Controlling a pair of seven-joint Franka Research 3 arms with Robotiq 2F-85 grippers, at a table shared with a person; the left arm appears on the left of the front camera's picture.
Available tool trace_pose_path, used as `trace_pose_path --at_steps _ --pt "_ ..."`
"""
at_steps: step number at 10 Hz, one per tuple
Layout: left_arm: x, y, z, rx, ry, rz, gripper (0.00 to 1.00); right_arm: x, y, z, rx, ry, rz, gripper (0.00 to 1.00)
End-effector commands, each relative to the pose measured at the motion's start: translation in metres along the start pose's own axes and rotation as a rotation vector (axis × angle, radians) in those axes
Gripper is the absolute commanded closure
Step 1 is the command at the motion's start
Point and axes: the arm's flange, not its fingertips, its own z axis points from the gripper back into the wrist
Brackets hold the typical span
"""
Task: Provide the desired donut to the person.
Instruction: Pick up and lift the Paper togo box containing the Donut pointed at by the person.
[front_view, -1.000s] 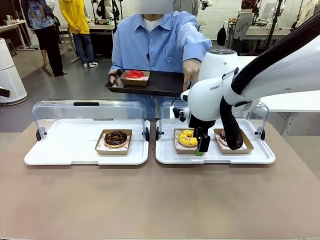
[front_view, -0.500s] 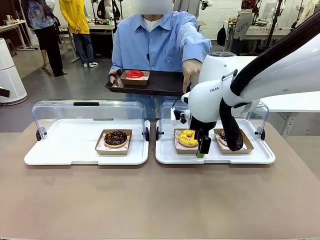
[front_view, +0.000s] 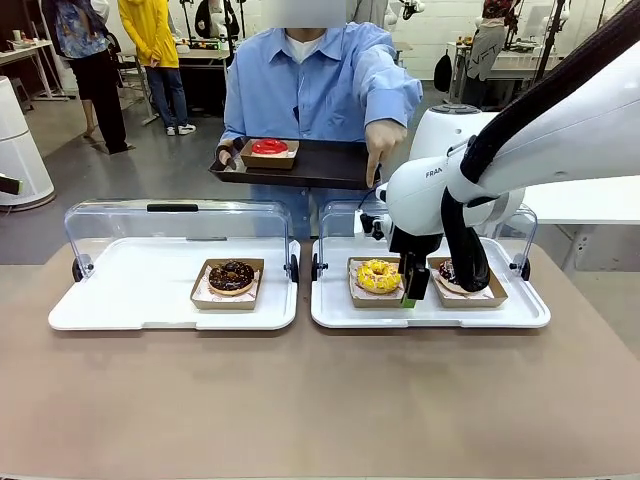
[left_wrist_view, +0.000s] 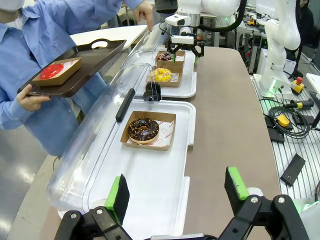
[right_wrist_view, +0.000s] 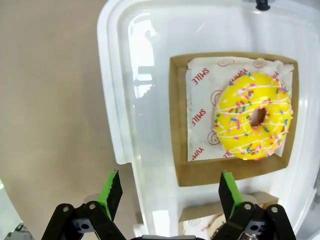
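Two trays sit side by side across the worktop (front_view: 320, 400), toward its far edge. On the left tray (front_view: 120, 300) there's one boxed donut (front_view: 231, 276), at its right end. The right tray (front_view: 520, 312) carries two, a left box (front_view: 378, 275) and a right box (front_view: 478, 290), with the right arm's fingers (front_view: 412, 283) over the gap between them. Beyond the far edge stands the person (front_view: 300, 90), holding a serving tray (front_view: 330, 170) above the gap between the trays, a small box (front_view: 270, 150) at its left end.

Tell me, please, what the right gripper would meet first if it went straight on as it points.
The right gripper would likely land on the white tray, just beside the cardboard box holding the yellow donut.
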Motion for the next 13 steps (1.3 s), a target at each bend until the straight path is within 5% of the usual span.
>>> trace_pose_path --at_steps 1,13 --pt "0.000 0.000 0.000 0.015 0.002 0.005 0.00 0.000 -0.011 -0.013 0.013 -0.022 0.002 0.00" --pt "0.000 0.000 0.000 0.015 0.002 0.005 0.00 -0.004 -0.028 -0.039 0.045 -0.003 -0.031 0.00"
